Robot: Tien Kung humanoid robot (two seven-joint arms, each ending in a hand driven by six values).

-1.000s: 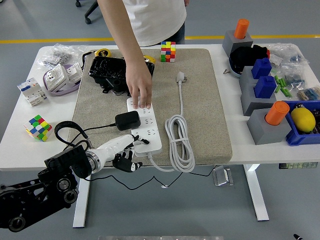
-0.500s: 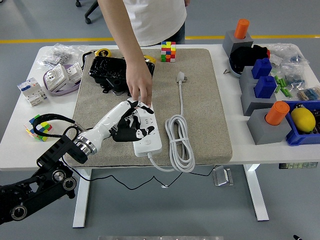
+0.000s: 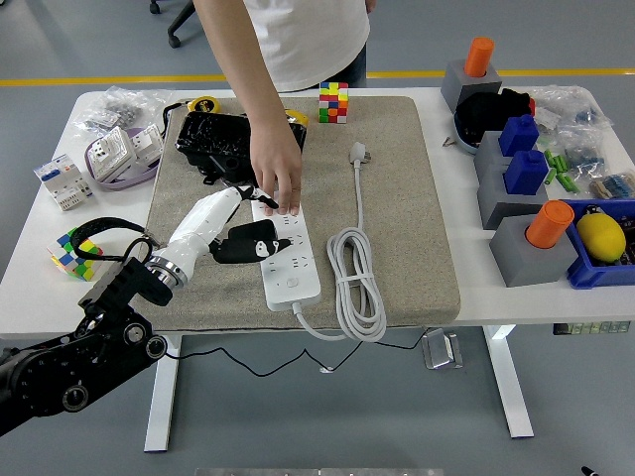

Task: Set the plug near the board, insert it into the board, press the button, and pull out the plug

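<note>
Trouble could start at the left hand (image 3: 230, 230), fingers open beside the black plug (image 3: 250, 242), which sits on the power strip's (image 3: 290, 260) left edge (seated or merely resting, I cannot tell): a skewed pull could drag the strip across the bench. A person's hand (image 3: 277, 178) pins its far end. The fingers hide the prongs.

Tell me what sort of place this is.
Probably a robotics lab or test workspace: a white table crowded with practice items such as the white power strip, multicoloured puzzle cubes and grey blocks holding orange pegs, on a grey floor with a yellow line.
</note>
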